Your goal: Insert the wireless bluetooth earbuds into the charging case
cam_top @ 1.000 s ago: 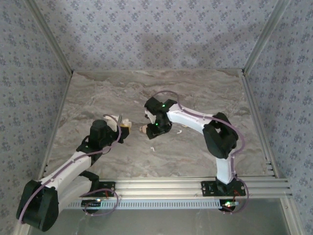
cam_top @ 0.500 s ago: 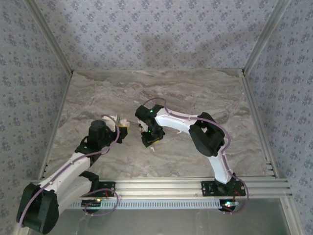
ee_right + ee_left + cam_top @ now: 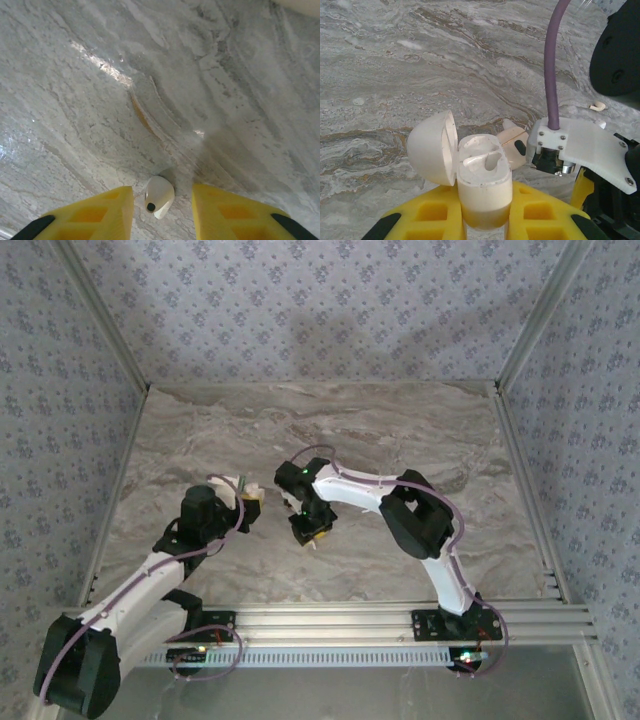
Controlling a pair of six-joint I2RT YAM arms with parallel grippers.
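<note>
One earbud is lying on the marble table at the bottom centre of the right wrist view. It is sitting between the two yellow fingers of the right gripper. The claw is standing open around it, with a strip of table showing on either side and neither pad touching it.

In the overhead view this gripper is pointing down at the middle of the table, just right of the left gripper.

The left gripper is clamping the charging case upright at the bottom centre of the left wrist view. The case's lid is hanging open to the left. A second earbud is resting on the table at the upper right, well apart from the case.
</note>
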